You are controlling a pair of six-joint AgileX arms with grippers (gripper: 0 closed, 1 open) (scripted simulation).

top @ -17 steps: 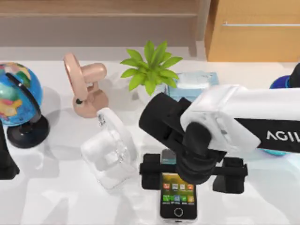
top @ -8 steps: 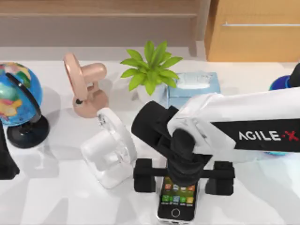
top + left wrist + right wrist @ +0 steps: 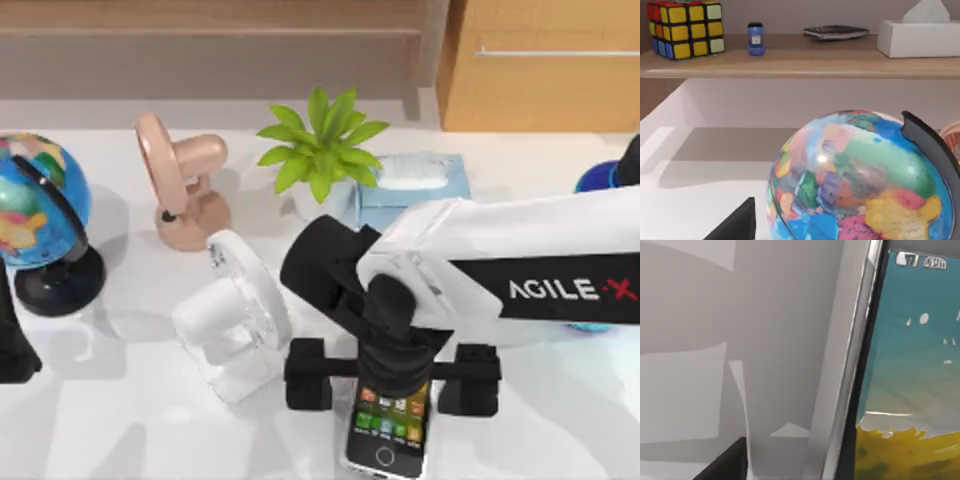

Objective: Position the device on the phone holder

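Note:
The device (image 3: 388,432), a black-framed smartphone with a lit screen, sits near the table's front edge, tilted slightly off square. My right gripper (image 3: 392,398) hangs directly over its upper half and is open around it, with the wrist hiding the top of the phone. In the right wrist view the device (image 3: 910,390) shows very close, silver edge and teal-and-yellow wallpaper, on the white tabletop. The phone holder (image 3: 236,322), a clear white stand, sits just left of the right gripper, apart from the phone. My left gripper (image 3: 14,345) is parked at the left edge.
A globe (image 3: 38,205) on a black base stands at the far left and shows close in the left wrist view (image 3: 860,180). A pink fan (image 3: 182,190), a green plant (image 3: 322,148) and a blue tissue box (image 3: 412,180) line the back. A blue object (image 3: 598,178) is at the right edge.
The right arm shifted left, then the phone under it turned slightly, moved a little right and looks about the same size, still on the table. The left arm stayed put.

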